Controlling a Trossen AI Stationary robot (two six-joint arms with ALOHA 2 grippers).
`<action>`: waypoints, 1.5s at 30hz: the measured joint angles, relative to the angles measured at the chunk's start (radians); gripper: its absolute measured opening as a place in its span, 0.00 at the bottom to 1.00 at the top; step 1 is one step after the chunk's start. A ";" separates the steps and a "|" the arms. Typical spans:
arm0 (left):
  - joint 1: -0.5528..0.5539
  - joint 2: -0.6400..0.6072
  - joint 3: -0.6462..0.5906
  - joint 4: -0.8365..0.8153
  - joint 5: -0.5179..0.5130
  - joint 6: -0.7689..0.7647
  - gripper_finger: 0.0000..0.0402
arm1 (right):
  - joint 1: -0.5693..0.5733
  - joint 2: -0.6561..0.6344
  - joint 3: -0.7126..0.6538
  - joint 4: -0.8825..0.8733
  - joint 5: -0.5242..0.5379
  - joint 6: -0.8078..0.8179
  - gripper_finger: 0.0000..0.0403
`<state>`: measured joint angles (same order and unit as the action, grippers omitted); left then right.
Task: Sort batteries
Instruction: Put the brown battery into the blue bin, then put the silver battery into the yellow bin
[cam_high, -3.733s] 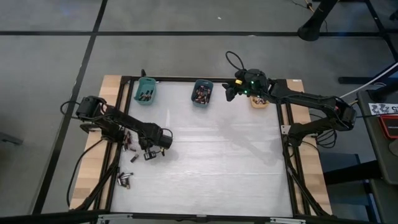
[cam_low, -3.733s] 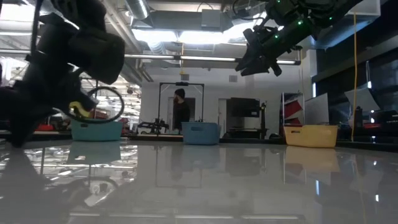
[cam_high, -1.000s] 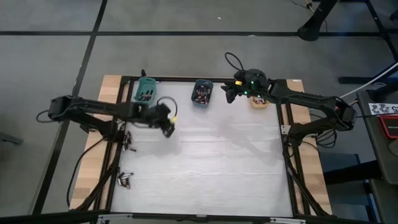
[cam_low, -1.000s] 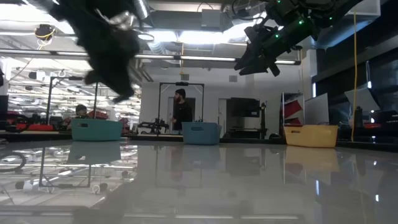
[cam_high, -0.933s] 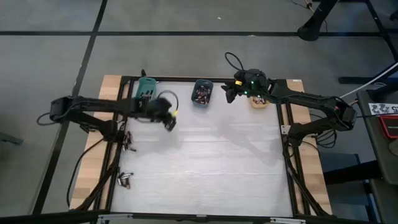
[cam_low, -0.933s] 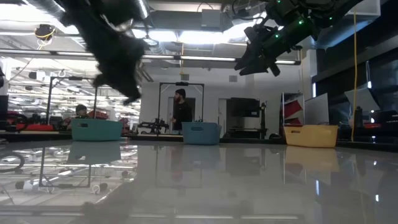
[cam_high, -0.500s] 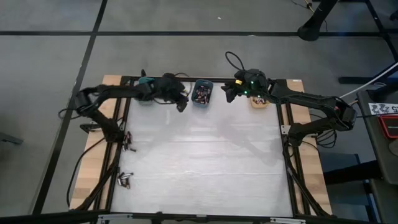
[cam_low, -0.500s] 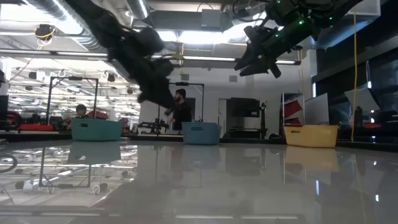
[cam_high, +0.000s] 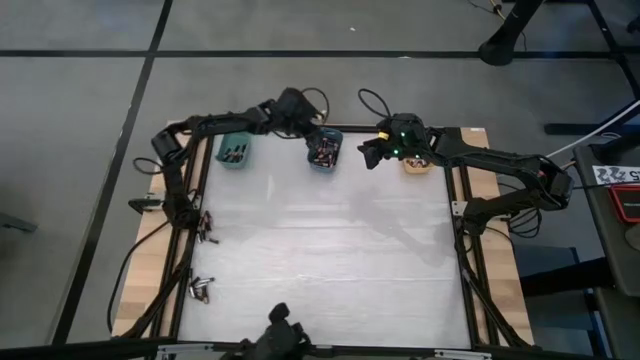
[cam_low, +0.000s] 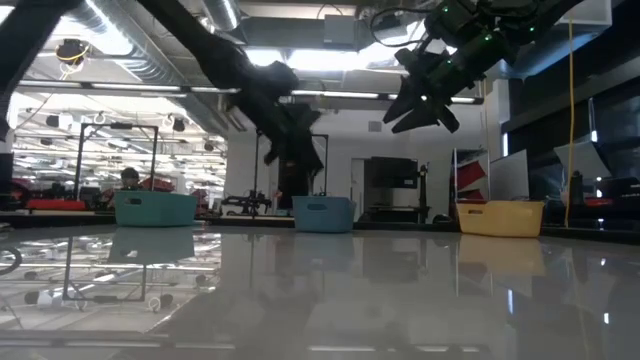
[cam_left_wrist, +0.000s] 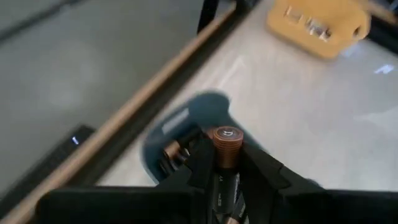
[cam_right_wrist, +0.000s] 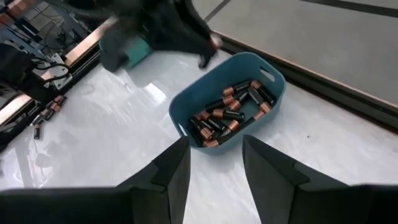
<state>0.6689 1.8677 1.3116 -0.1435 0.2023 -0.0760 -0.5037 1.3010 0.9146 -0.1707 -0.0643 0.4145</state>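
The left pincer (cam_high: 318, 133) is seen clenched on a single battery (cam_left_wrist: 226, 149), its coppery capped end sticking out between the fingers, and it is held above the blue bin (cam_high: 325, 150) at the middle of the surface's far edge. The right pincer (cam_high: 366, 152) is held just beside that same bin, toward the far right corner, with its fingers (cam_right_wrist: 168, 169) spread apart and nothing gripped between them. The white surface (cam_high: 330, 250) is framed in black, and three bins are lined up along its far edge: the teal bin (cam_high: 235, 150) near the far left corner, the blue one in the middle, and the yellow bin (cam_high: 417, 163) near the far right corner. Inside the blue bin a heap of dark batteries with coppery bands (cam_right_wrist: 229, 111) is shown. More cells are seen in the teal bin. Along the left edge, loose batteries (cam_high: 207, 229) are left lying, with a second small cluster (cam_high: 200, 289) nearer the front left corner.
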 joint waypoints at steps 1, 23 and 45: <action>-0.006 0.021 0.005 -0.004 0.001 -0.025 0.12 | 0.000 0.000 0.000 -0.002 0.000 0.000 0.36; -0.031 0.044 0.043 -0.044 0.110 -0.119 0.42 | 0.000 0.000 0.000 -0.026 0.000 -0.027 0.36; 0.413 -0.029 0.137 -0.627 -0.264 0.196 0.29 | 0.000 0.000 0.000 0.004 0.038 -0.046 0.36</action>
<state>1.0821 1.8387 1.4487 -0.7704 -0.0619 0.1196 -0.5037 1.3013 0.9150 -0.1665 -0.0266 0.3685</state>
